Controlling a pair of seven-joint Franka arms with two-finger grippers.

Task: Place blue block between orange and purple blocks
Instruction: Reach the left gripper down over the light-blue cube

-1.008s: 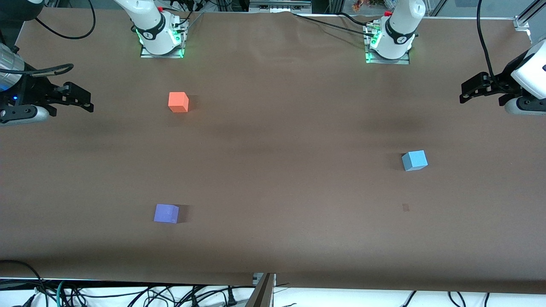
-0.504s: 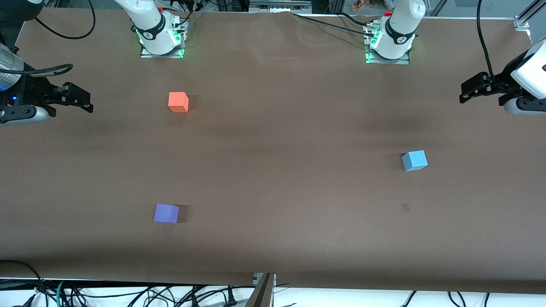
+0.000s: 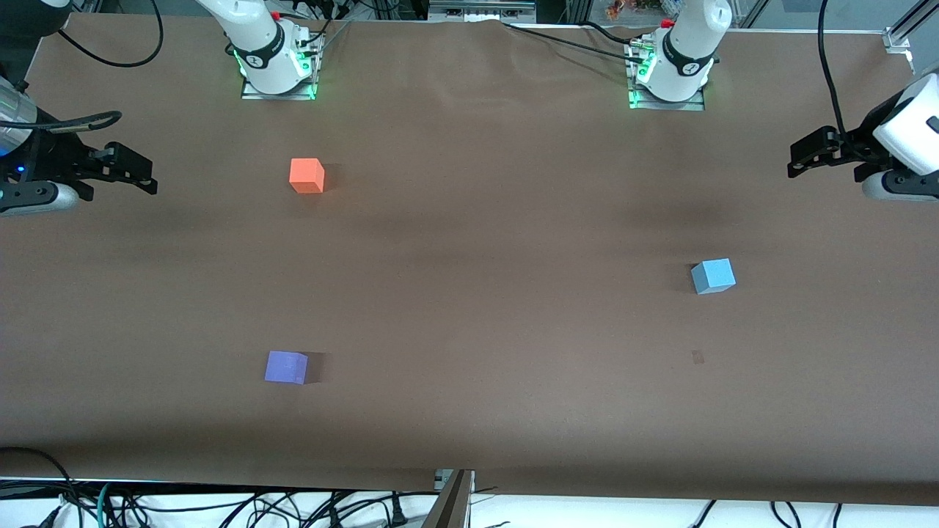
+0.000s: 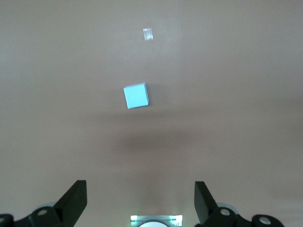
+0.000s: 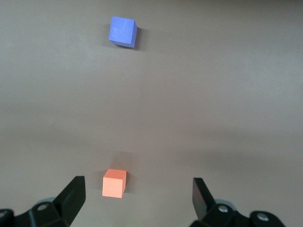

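Three small cubes of equal size sit well apart on the brown table (image 3: 469, 242), each matte with plain, unmarked faces. The blue block (image 3: 712, 276) is a light sky-blue; it rests flat on the table toward the left arm's end, turned slightly so that one corner points at the front camera, its top face paler than its two visible sides. In the left wrist view it lies alone on the bare surface, with a small pale mark (image 4: 148, 34) on the table near it.

The orange block (image 3: 307, 175) is a bright orange-red and stands toward the right arm's end, close to that arm's base. The purple block (image 3: 285, 367) is a soft violet and lies at the same end of the table, much nearer to the front camera than the orange one. A wide stretch of open table separates the two, and the blue block is well away from that gap.

The left gripper (image 3: 805, 155) hangs in the air over the table's edge at the left arm's end, its black fingers spread wide apart with nothing between them, as the left wrist view shows. The right gripper (image 3: 139, 172) hangs over the table's edge at the right arm's end, likewise spread wide and holding nothing; its wrist view looks down on the orange and purple blocks. Neither gripper touches any block.
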